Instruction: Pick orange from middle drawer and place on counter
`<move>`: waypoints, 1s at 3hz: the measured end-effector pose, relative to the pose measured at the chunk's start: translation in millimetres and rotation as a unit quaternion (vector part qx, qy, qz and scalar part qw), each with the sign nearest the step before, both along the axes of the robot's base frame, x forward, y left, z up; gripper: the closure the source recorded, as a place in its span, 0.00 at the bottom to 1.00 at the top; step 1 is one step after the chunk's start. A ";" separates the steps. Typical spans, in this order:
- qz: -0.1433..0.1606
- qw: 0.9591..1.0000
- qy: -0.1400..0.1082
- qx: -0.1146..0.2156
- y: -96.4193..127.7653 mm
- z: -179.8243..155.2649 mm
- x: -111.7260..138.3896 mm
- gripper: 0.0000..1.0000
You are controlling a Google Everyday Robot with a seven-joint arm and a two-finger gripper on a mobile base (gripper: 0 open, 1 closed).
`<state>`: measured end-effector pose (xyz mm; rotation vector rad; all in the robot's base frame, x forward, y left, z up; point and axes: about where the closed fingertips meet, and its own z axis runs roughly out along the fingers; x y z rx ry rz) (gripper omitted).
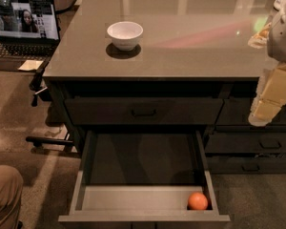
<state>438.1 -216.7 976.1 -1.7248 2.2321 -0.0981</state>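
Observation:
The orange lies in the front right corner of the open middle drawer, which is pulled far out from the dark cabinet. The counter is a glossy grey-brown top above it. My gripper hangs at the right edge of the view, in front of the counter's right corner, well above and to the right of the orange. It holds nothing that I can see.
A white bowl stands on the counter at the left. A closed upper drawer front sits above the open one, with narrower drawers to the right. A laptop, a chair base and a person's knee are at left.

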 end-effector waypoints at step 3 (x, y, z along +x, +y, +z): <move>0.048 0.999 0.009 0.009 -25.8 -59.0 14.0 0.00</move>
